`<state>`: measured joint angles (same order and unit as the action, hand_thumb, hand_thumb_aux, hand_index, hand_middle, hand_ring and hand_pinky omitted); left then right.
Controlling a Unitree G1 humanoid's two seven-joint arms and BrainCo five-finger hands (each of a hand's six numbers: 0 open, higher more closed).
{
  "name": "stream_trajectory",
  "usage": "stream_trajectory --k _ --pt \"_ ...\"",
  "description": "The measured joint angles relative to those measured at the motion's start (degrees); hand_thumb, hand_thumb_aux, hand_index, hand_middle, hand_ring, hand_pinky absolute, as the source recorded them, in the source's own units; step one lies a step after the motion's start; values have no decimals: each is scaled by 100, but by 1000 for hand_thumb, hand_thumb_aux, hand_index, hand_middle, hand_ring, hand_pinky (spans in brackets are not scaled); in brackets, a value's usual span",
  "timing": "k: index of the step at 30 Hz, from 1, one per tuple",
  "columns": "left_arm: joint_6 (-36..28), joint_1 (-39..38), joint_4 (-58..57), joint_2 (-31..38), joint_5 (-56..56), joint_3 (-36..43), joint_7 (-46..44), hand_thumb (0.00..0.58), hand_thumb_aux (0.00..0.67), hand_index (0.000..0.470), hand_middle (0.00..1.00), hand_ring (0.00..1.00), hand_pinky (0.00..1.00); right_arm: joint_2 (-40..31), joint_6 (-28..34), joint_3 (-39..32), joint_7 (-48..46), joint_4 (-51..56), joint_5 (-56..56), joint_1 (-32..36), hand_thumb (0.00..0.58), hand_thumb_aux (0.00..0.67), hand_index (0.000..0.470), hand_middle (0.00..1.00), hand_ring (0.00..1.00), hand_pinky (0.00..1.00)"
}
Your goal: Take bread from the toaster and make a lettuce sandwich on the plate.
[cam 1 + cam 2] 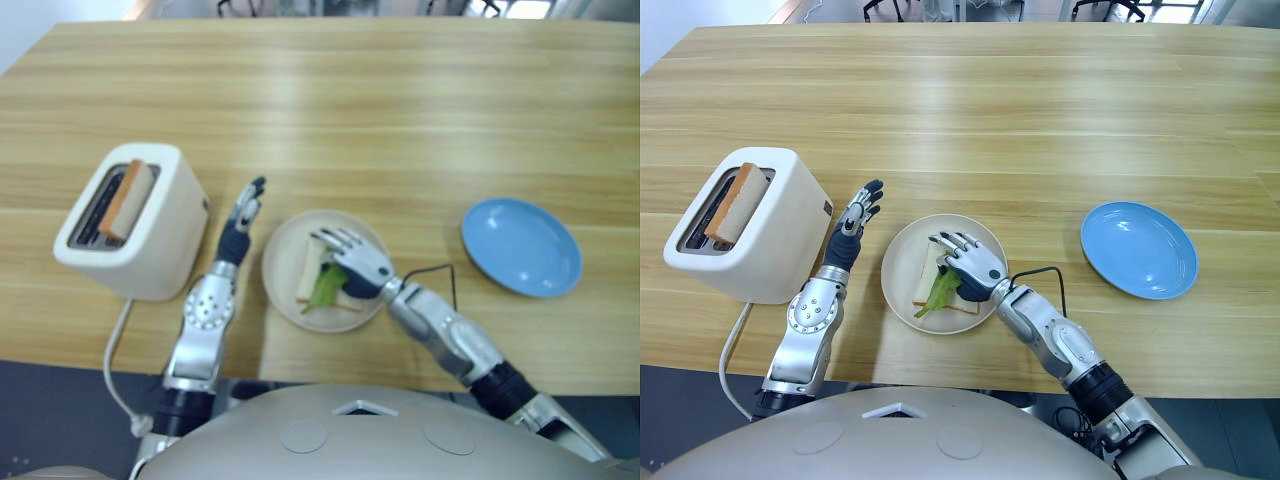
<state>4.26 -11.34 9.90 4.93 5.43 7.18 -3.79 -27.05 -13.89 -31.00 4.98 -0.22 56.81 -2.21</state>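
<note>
A white toaster (165,235) stands at the left with one slice of bread (127,198) sticking up from a slot. On the cream plate (275,262) in the middle lies a second bread slice (306,270) with a green lettuce leaf (325,288) on top. My right hand (360,262) hovers over the plate's right half, fingers spread above the bread, with the leaf poking out from under its palm. My left hand (243,215) is between toaster and plate, fingers straight and holding nothing.
An empty blue plate (520,245) sits at the right. The toaster's white cord (115,350) runs off the table's near edge. A thin black cable (440,272) loops by my right wrist. The far half of the wooden table is bare.
</note>
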Motion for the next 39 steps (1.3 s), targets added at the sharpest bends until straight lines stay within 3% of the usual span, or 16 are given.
stream_trajectory --k 7,16,22,26,28,30,34,39 --pt "15 -31 -6 0 42 -16 -2 0 0 0 0 0 0 -588 314 598 -800 -937 -362 -467 0 0 0 0 0 0" --pt "31 -32 -8 -2 61 -10 -1 0 0 0 0 0 0 -791 1180 2150 -2677 -3075 -2461 -664 0 0 0 0 0 0" --pt "29 -54 59 25 99 -15 -8 0 0 0 0 0 0 -869 1868 3540 -3168 -4045 -3478 -399 0 0 0 0 0 0" --pt "-12 -139 793 343 417 -57 -21 0 0 0 0 0 0 -849 2031 4090 -3130 -4075 -3697 -366 0 0 0 0 0 0" --pt "-306 -151 1834 583 414 -222 -217 0 0 0 0 0 0 -672 2012 4107 -3000 -3977 -3700 -518 0 0 0 0 0 0" --pt "-733 5 2876 968 277 -636 -475 0 0 0 0 0 0 -497 1936 4064 -2860 -3785 -3679 -733 0 0 0 0 0 0" --pt "-1831 765 4415 2262 -479 -2434 -1156 0 0 0 0 0 0 -144 1691 3785 -2431 -3273 -3457 -1281 0 0 0 0 0 0" --pt "-2190 130 3904 3566 -350 -3647 -2005 0 0 0 0 0 0 69 1354 3434 -2012 -2717 -3156 -1594 0 0 0 0 0 0"
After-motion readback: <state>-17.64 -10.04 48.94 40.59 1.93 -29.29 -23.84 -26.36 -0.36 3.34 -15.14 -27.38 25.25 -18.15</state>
